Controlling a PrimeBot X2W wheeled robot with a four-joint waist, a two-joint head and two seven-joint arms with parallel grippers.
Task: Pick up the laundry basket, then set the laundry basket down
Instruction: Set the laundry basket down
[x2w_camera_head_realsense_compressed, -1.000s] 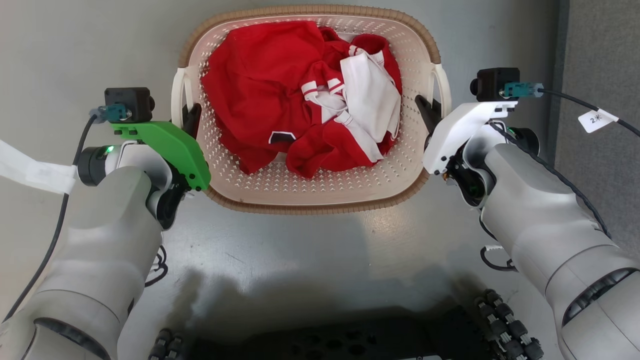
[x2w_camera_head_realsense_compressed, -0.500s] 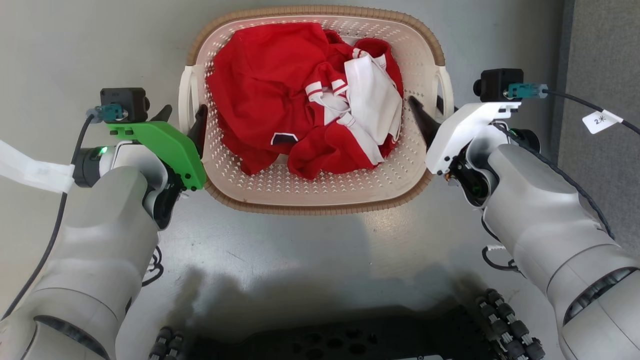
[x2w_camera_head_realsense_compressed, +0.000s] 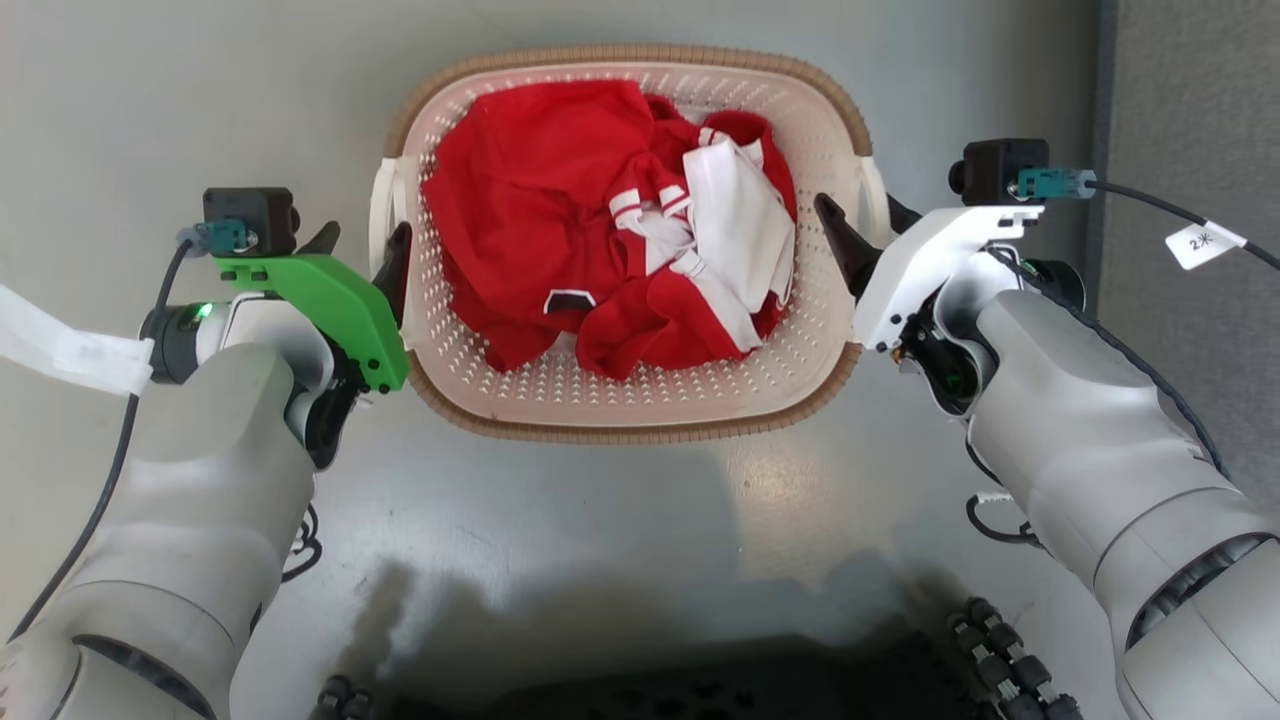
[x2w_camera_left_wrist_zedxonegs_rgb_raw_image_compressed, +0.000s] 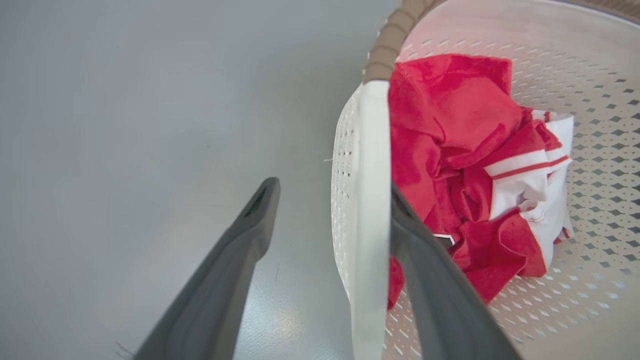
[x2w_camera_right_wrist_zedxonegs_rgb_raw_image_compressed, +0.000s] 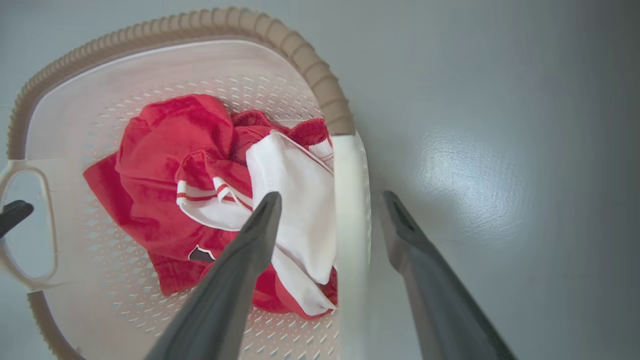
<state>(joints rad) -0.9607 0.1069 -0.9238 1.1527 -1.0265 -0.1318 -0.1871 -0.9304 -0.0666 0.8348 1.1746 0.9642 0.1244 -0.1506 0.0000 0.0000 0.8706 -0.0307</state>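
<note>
The laundry basket (x2w_camera_head_realsense_compressed: 600, 395) sits on the grey floor (x2w_camera_head_realsense_compressed: 600, 560) directly ahead of the robot, centred between the two arms, with crumpled red-and-white garments (x2w_camera_head_realsense_compressed: 620, 240) heaped inside it. Its two white handles face outward toward the arms, so both can be reached at once.

The left end effector (x2w_camera_head_realsense_compressed: 366, 240) straddles the left loop handle (x2w_camera_head_realsense_compressed: 380, 215). One finger reaches inside the basket, close against the handle's inner face. The other stands clear over the floor. The jaws are spread wide and hold nothing.

The right end effector (x2w_camera_head_realsense_compressed: 858, 205) mirrors this at the right loop handle (x2w_camera_head_realsense_compressed: 870, 195). Its inner finger is over the clothing and its outer finger over the floor, with the handle in the gap between them. It too is spread and grips nothing.

The symmetric placement suggests a two-point hold, with each arm taking one handle so the load stays level and the garments stay in place. As judged here, the basket bears its own weight on the floor, and both end effectors would need to close on the handles before any lift could start.
</note>
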